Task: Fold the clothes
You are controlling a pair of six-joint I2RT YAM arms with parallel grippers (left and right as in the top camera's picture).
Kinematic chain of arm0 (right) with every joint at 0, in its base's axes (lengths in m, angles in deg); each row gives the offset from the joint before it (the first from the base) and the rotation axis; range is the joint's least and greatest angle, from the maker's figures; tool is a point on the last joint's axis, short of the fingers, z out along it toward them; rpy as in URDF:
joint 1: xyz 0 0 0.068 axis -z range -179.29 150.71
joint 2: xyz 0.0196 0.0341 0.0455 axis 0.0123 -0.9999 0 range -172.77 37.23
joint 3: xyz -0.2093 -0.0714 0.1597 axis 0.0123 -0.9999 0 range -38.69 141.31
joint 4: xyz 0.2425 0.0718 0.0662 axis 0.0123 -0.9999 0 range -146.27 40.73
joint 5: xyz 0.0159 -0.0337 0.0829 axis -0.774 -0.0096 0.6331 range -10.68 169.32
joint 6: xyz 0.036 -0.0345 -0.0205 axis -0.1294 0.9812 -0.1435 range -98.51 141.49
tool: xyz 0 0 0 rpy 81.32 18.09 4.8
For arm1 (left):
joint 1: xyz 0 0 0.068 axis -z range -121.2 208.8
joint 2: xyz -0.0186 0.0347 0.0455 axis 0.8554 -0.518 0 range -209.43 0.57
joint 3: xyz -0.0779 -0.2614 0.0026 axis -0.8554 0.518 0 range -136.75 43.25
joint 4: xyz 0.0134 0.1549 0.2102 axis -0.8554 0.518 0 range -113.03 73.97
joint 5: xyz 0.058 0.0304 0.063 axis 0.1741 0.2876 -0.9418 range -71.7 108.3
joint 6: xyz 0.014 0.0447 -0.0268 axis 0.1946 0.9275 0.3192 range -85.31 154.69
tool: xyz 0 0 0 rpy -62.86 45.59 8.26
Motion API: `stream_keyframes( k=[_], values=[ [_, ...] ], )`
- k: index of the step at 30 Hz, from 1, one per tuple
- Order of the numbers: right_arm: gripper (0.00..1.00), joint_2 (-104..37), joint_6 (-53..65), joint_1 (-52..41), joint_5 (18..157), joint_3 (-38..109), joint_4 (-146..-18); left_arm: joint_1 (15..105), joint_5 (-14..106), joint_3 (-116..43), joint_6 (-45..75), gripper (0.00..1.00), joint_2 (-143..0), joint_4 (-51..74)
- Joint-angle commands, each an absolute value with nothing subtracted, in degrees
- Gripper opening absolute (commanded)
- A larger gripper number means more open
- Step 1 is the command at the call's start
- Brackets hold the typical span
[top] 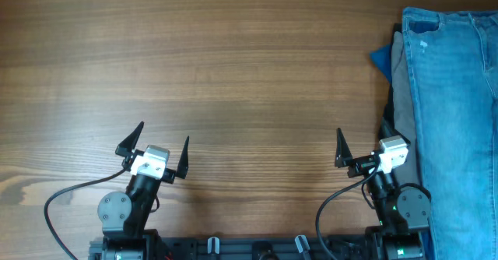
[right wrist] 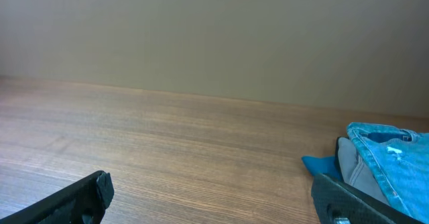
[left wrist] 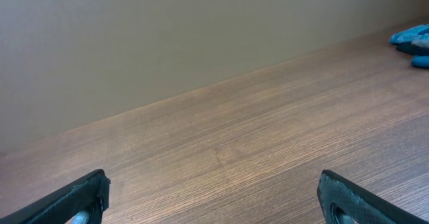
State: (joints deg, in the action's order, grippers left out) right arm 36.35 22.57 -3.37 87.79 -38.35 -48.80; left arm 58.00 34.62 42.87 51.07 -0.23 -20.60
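Light-blue jeans [top: 455,120] lie spread flat along the frame's right edge, overlapping a grey garment [top: 402,81]; a bright blue cloth [top: 381,57] pokes out at their left.

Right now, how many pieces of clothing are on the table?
4 visible: jeans on top at the right edge, a gray piece and a black piece under them, a blue piece peeking out to their left. More may be hidden underneath.
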Motion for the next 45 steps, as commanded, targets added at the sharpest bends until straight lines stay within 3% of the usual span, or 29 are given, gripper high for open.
stream_keyframes(
  k=[1,18,23,25,30,33,37,41,45],
  values=[
    [1.0,36.22,21.47,-3.09,86.96,-38.39,-48.67,57.96,34.72,42.87,50.81,1.0,0.08,-20.2],
    [1.0,36.22,22.94,-3.06,83.83,-38.39,-46.74,57.96,35.23,42.89,50.98,1.0,0.08,-23.59],
    [1.0,36.22,22.92,-3.06,72.36,-37.74,-33.02,57.94,38.81,41.12,49.14,1.0,0.08,-31.26],
    [1.0,35.84,19.99,-3.09,75.31,-33.52,-33.15,57.94,36.1,36.68,46.41,1.0,-0.18,-29.97],
    [1.0,26.53,13.78,-3.09,86.78,-14.79,-54.81,57.94,33.26,19.59,43.7,1.0,-11.64,-12.16],
    [1.0,9.0,12.4,-3.09,91.02,5.89,-81.19,57.96,34.83,1.45,36.86,1.0,-29.58,4.95],
    [1.0,-16.09,11.25,-3.09,92.42,28.82,-106.0,57.96,41.08,-20.52,35.24,1.0,-49.86,24.56],
    [1.0,-36.02,17.08,-3.06,107.77,44.99,-115.24,57.94,41.78,-34.92,37.25,1.0,-64.99,38.05],
    [1.0,-48.48,11.33,-1.69,98.04,50.63,-106.3,57.94,41.83,-37.02,38.72,1.0,-69.45,39.42]
  ],
)
